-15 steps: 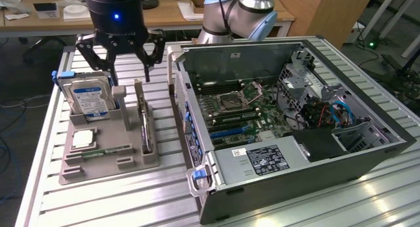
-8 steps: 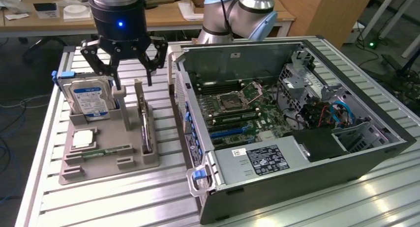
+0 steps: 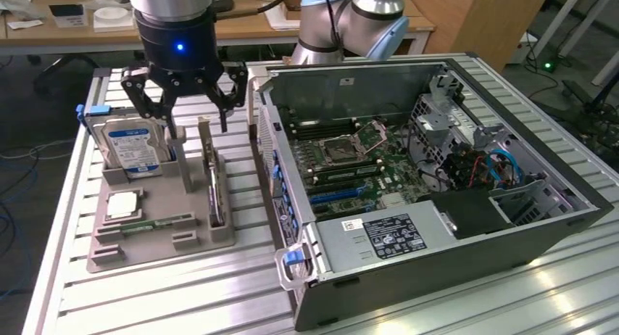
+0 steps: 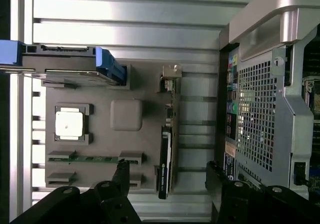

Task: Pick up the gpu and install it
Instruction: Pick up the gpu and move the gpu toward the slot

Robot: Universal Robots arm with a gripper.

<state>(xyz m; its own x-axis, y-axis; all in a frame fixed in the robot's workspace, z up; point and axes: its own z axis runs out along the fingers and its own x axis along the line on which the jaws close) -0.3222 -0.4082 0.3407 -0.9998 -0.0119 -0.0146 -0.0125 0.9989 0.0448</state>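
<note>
The claw hangs over the grey tray with its jaws spread wide and nothing between them. The gpu stands on its long edge in a tray slot beneath the claw. In the wrist view it lines up with the gap between the two black fingers, with open room on either side of it. On the claw's side toward the exterior view's right, the open computer case rises just beside the tray's edge, with a narrow strip of slatted table between them. On the opposite side a hard drive with a blue label stands upright in its own slot. In the exterior view one finger overlaps it, and I cannot tell whether they touch. A square processor chip lies flat and a narrow memory stick stands on its long edge in low holders on that same side, lower than the gpu's top edge. The gpu shows only edge-on, so its board face and cooler are hard to make out, and the slot hides its lower edge. The arm above the claw is cut off by the exterior view's frame, and the wrist view cuts off the case's far side.
</note>
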